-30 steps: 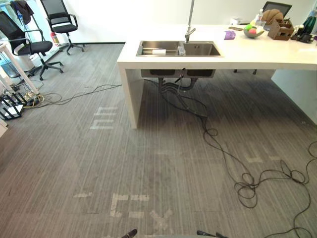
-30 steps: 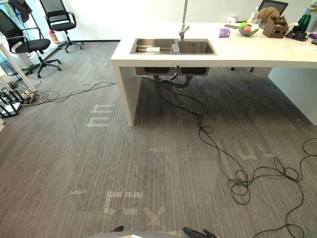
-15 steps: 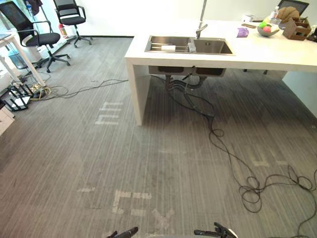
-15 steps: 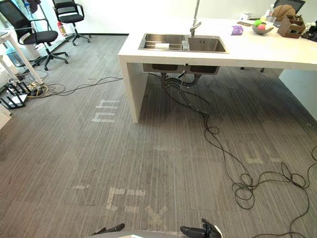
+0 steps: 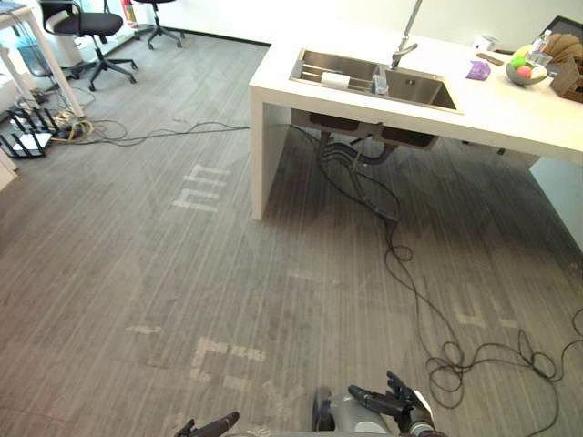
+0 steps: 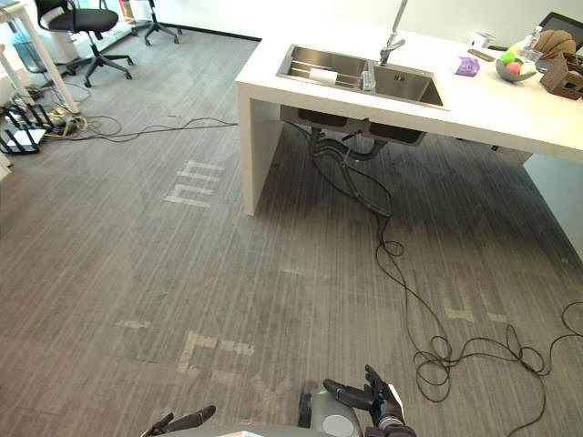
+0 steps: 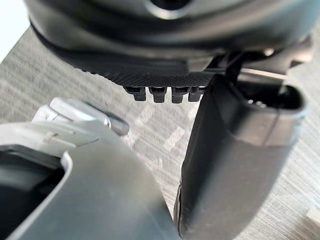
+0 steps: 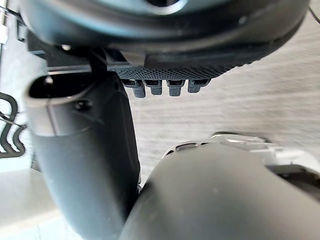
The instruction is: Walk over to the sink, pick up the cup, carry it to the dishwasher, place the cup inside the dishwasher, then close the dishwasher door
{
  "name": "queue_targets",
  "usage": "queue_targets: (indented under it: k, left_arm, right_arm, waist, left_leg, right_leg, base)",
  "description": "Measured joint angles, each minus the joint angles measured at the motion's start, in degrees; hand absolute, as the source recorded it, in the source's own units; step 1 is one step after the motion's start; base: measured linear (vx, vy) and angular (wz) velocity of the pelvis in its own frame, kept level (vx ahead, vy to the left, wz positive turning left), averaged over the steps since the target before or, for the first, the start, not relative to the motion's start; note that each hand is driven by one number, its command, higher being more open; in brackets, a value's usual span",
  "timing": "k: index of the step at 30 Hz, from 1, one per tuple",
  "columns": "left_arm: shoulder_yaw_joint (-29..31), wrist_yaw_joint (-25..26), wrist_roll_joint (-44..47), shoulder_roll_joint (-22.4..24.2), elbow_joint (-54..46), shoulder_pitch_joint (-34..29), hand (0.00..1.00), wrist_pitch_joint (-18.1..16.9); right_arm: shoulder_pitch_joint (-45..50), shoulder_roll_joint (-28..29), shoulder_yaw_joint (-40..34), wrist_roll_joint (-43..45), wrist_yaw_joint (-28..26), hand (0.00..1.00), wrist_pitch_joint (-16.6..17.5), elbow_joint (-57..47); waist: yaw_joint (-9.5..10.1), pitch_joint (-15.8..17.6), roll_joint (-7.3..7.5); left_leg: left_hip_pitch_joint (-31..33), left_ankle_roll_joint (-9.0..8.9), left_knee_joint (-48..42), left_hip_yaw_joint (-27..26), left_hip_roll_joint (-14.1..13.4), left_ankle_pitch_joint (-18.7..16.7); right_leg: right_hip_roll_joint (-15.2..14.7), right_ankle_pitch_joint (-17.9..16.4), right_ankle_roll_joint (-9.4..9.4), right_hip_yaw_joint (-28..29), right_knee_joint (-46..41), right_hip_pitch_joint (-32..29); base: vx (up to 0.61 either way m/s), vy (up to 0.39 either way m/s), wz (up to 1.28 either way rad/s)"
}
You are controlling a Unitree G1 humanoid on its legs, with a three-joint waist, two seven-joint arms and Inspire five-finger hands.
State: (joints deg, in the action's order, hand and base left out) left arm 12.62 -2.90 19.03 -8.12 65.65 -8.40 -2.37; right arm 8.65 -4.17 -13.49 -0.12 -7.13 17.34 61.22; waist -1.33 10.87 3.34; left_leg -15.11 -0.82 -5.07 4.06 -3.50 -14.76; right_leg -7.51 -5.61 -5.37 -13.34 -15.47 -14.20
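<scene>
The steel double sink (image 5: pixel 412 89) is set in a long white counter (image 5: pixel 510 114) across the floor from me, with a tall faucet (image 5: pixel 406 38) behind it. A small clear cup (image 5: pixel 380 85) stands on the divider between the basins. A white cylindrical thing (image 5: pixel 336 79) lies on a rack in the left basin. My left hand (image 5: pixel 211 424) and right hand (image 5: pixel 392 401) hang low at the view's bottom edge, far from the sink. Both are open and hold nothing. The wrist views show the left hand (image 7: pixel 165 30) and right hand (image 8: pixel 165 30) over bare carpet.
Black cables (image 5: pixel 401 259) trail from under the sink across the grey carpet to my right. Office chairs (image 5: pixel 82 23) and a white desk (image 5: pixel 23 41) stand at the far left. A fruit bowl (image 5: pixel 521 73) and a purple thing (image 5: pixel 477 69) sit on the counter.
The whole picture has shifted, so the camera has moved; the counter now sits further right and looks nearer. More of my right hand shows at the bottom edge.
</scene>
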Motion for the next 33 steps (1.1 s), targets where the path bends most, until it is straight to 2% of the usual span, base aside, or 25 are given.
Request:
queue_targets:
  k: [1,2,3,4,5,6,8,9,10,12,14,15,17,18,19,20,21,23,26,28,29,30,31,32,33]
  left_arm:
    - [0.48,0.03,-0.02,0.18,0.02,0.02,1.00,0.01]
    - [0.72,-0.08,-0.16,0.94,0.00,0.08,1.00,-0.07]
    - [1.14,-0.49,-0.61,1.83,-0.04,0.14,1.00,-0.38]
    - [1.38,-0.76,-0.82,2.18,-0.10,0.45,1.00,-0.48]
    - [2.81,-1.06,-0.98,3.31,-0.41,1.10,1.00,-0.41]
    - [3.10,-1.06,-0.98,3.50,-0.43,1.10,1.00,-0.41]
    - [5.96,-1.15,-0.92,4.31,-0.46,1.76,1.00,-0.28]
    - [7.43,-1.03,-0.70,5.07,-0.47,2.22,1.00,-0.31]
    - [8.54,-1.03,0.08,5.38,-0.74,2.45,1.00,-0.60]
    - [9.65,-0.70,0.20,5.23,-2.16,2.61,1.00,-1.29]
    - [9.53,-0.15,0.20,5.29,-3.46,2.70,1.00,-2.70]
    - [9.39,0.23,0.75,5.54,-4.75,3.09,1.00,-3.75]
    - [9.14,1.63,3.61,6.09,-7.41,3.13,1.00,-4.76]
    - [8.08,3.96,4.45,7.10,-11.80,2.20,1.00,-5.52]
    - [6.90,6.08,4.48,7.61,-17.10,0.93,1.00,-6.78]
    - [6.02,7.72,4.19,7.28,-19.52,1.40,1.00,-7.12]
    - [4.29,11.35,2.08,7.21,-25.76,2.72,1.00,-8.70]
    - [3.16,15.79,-3.17,7.57,-35.27,3.88,1.00,-10.21]
    - [5.03,19.56,-9.01,5.43,-53.96,3.82,1.00,-10.39]
    - [6.32,21.58,-12.29,1.13,-60.86,5.22,1.00,-11.23]
    - [7.86,23.81,-14.83,-1.93,-65.72,6.28,1.00,-12.01]
    - [8.19,24.27,-15.03,-2.56,-66.81,6.43,1.00,-12.20]
    - [8.60,26.08,-16.96,-4.37,-69.48,7.33,1.00,-12.93]
    - [8.51,26.70,-17.60,-4.75,-70.22,7.48,1.00,-13.08]
    - [8.19,27.91,-19.31,-5.33,-70.76,7.62,1.00,-13.51]
  right_arm:
    - [0.27,0.11,-0.47,0.21,-0.09,1.00,-0.11,-0.32]
    - [0.47,0.01,-1.95,0.57,-0.52,1.00,-0.80,-1.12]
    - [0.18,-0.07,-2.35,0.62,-0.43,1.00,-1.40,-1.36]
    - [-0.21,-0.27,-2.67,0.61,-0.36,1.00,-1.84,-1.27]
    - [-0.36,-0.54,-3.71,0.56,-0.44,1.00,-3.26,-1.03]
    - [-0.30,-0.55,-3.94,0.56,-0.43,1.00,-3.42,-1.03]
    - [0.50,-1.21,-4.28,0.56,-0.46,1.00,-3.69,-0.91]
    - [1.15,-1.22,-3.79,0.54,-0.53,1.00,-3.69,-0.89]
    - [1.33,-1.59,-3.40,0.41,-0.87,1.00,-3.69,-0.69]
    - [1.69,-2.10,-2.38,-0.05,-1.40,1.00,-3.55,0.38]
    - [1.48,-2.45,-1.91,0.04,-1.66,1.00,-3.56,1.00]
    - [0.51,-2.43,-1.99,0.21,-1.69,1.00,-3.55,1.03]
    - [-0.66,-2.25,-2.14,0.16,-1.75,1.00,-3.42,0.79]
    - [-0.55,-2.59,-2.04,-0.07,-1.74,1.00,-2.80,-0.55]
    - [-0.80,-1.96,-1.62,-0.34,-1.42,1.00,-2.63,-1.09]
    - [-0.96,-1.53,-0.93,-0.68,-1.17,1.00,-2.60,-1.32]
    - [-1.04,-1.75,-0.27,-1.78,-0.99,1.00,-2.56,-1.67]
    - [-1.44,-1.74,0.57,-1.78,0.28,1.00,-3.44,-1.21]
    - [-0.49,-2.32,0.45,-1.50,1.96,1.00,-4.25,-0.84]
    - [1.10,-2.65,0.27,-1.08,2.68,1.00,-4.00,-0.87]
    - [1.55,-2.76,0.31,-1.06,2.66,1.00,-3.96,-0.69]
    - [1.65,-2.74,0.34,-1.06,2.64,1.00,-3.96,-0.69]
    - [2.38,-2.65,0.34,-0.88,2.40,1.00,-3.70,-0.76]
    - [2.61,-2.65,0.25,-0.10,2.31,1.00,-3.60,-0.90]
    - [2.84,-2.65,0.32,0.99,2.00,1.00,-3.10,-1.98]
  waist:
    - [-0.08,0.15,0.01]
    - [-0.47,-0.19,-1.09]
    - [-0.60,-0.65,-2.31]
    - [-0.59,-0.73,-2.85]
    - [-0.81,-1.35,-3.98]
    - [-0.86,-1.49,-4.15]
    - [-1.24,-2.25,-5.33]
    - [-1.05,-2.29,-5.48]
    - [-1.10,-2.27,-5.92]
    - [-1.09,-1.58,-5.10]
    - [-0.45,-1.01,-4.62]
    - [0.36,0.05,-4.28]
    - [0.51,1.11,-3.10]
    - [0.99,0.71,-4.35]
    - [2.05,1.24,-4.40]
    - [1.71,1.06,-3.53]
    - [1.65,1.01,-3.38]
    - [1.79,1.25,-3.47]
    - [2.06,1.10,-3.18]
    - [2.10,0.13,-2.60]
    - [2.29,0.01,-2.43]
    - [2.29,0.02,-2.43]
    - [2.34,0.10,-2.51]
    - [2.22,0.07,-2.61]
    - [1.54,-0.22,-3.03]
  left_leg:
    - [-1.05,-0.53,-0.69,0.01,-0.13,-1.49]
    - [-2.83,-0.54,-1.08,-0.03,-1.71,-3.58]
    - [-3.54,-1.00,-2.44,-0.29,-2.86,-3.58]
    - [-3.42,-1.23,-3.97,-0.44,-3.46,-3.44]
    - [-1.92,-2.98,-10.44,-1.17,-4.96,-2.07]
    - [-1.48,-3.25,-12.09,-1.38,-5.19,-1.78]
    - [4.08,-5.88,-26.39,-1.81,-6.74,1.87]
    - [9.56,-8.75,-38.56,-2.19,-8.28,7.78]
    - [15.39,-8.08,-51.91,-4.52,-10.58,7.60]
    - [22.98,-6.13,-64.19,-7.77,-11.86,4.15]
    - [27.35,-5.94,-62.24,-9.80,-10.62,1.49]
    - [29.91,-4.53,-55.81,-11.98,-9.10,-1.15]
    - [32.22,-3.02,-36.40,-14.52,-4.93,-0.43]
    - [31.95,-2.00,-16.79,-14.44,-3.38,8.88]
    - [30.75,2.34,-12.42,-14.99,-2.42,18.87]
    - [31.32,1.30,-12.99,-14.90,-1.37,17.71]
    - [33.56,2.43,-16.26,-14.06,-0.54,15.28]
    - [34.40,3.14,-19.67,-12.74,1.35,12.38]
    - [29.30,3.90,-20.08,-12.93,4.50,8.22]
    - [25.46,4.75,-18.39,-13.47,6.53,6.67]
    - [21.31,5.64,-15.67,-14.12,7.30,6.02]
    - [20.01,5.59,-14.72,-14.15,7.44,5.89]
    - [14.49,6.10,-10.81,-14.27,7.84,5.25]
    - [12.13,6.01,-9.10,-14.42,7.87,5.19]
    - [7.79,5.77,-5.90,-14.69,7.43,5.24]
  right_leg:
    - [-0.41,3.15,1.03,0.04,-1.14,0.05]
    - [0.18,4.72,2.26,-0.37,-5.81,-0.45]
    - [1.02,1.43,6.08,-0.94,-10.33,-1.43]
    - [1.39,-0.26,6.24,-1.18,-11.75,-1.49]
    - [2.87,-3.65,7.25,-1.75,-13.04,0.19]
    - [3.16,-4.11,7.47,-1.78,-13.01,0.58]
    - [5.19,-6.14,8.33,-1.95,-11.12,3.66]
    - [6.83,-6.62,9.02,-1.53,-7.90,6.90]
    - [8.56,-7.00,10.52,-0.98,-4.42,10.92]
    - [9.82,-7.27,11.10,0.05,1.39,19.16]
    - [9.74,-7.13,10.79,1.44,4.42,24.10]
    - [8.80,-7.14,10.72,3.12,6.02,27.00]
    - [5.82,-8.01,9.00,3.96,6.04,29.37]
    - [5.14,-9.85,6.04,3.95,5.20,29.65]
    - [4.12,-12.35,4.57,4.89,5.90,31.22]
    - [3.54,-12.38,4.73,5.60,6.67,31.52]
    - [4.33,-10.95,5.07,6.67,7.43,31.52]
    - [2.85,-10.66,4.97,6.49,6.07,32.17]
    - [-0.35,-10.53,4.46,8.14,-7.23,30.75]
    - [-2.78,-7.39,-0.83,8.87,-19.25,27.13]
    - [-4.84,0.28,-7.21,9.67,-28.91,23.18]
    - [-5.39,2.90,-7.42,9.35,-31.09,22.35]
    - [-8.71,2.75,-4.13,6.20,-41.48,18.79]
    - [-9.80,0.83,-1.12,4.81,-45.23,17.15]
    - [-10.37,-2.56,3.31,3.21,-48.75,13.72]
  base:
    - [0.56,-0.380,0.09]
    - [0.60,-0.374,0.15]
    - [0.52,-0.305,0.13]
    - [0.63,-0.362,0.02]
    - [0.53,-0.304,-0.05]
    - [0.53,-0.290,-0.07]
    - [0.46,-0.203,-0.12]
    - [0.62,-0.203,-0.26]
    - [0.51,-0.131,-0.28]
    - [0.51,-0.083,-0.24]
    - [0.52,-0.022,-0.40]
    - [0.52,0.087,-0.69]
    - [0.53,0.158,-0.70]
    - [0.59,0.247,-0.73]
    - [0.58,0.244,-0.51]
    - [0.39,0.152,-0.01]
    - [0.33,0.109,0.40]
    - [0.43,0.176,0.54]
    - [0.38,0.145,0.23]
    - [0.39,0.119,0.01]
    - [0.41,0.105,-0.14]
    - [0.49,0.098,-0.30]
    - [0.39,0.059,-0.25]
    - [0.35,0.009,-0.30]
    - [0.32,-0.042,-0.22]
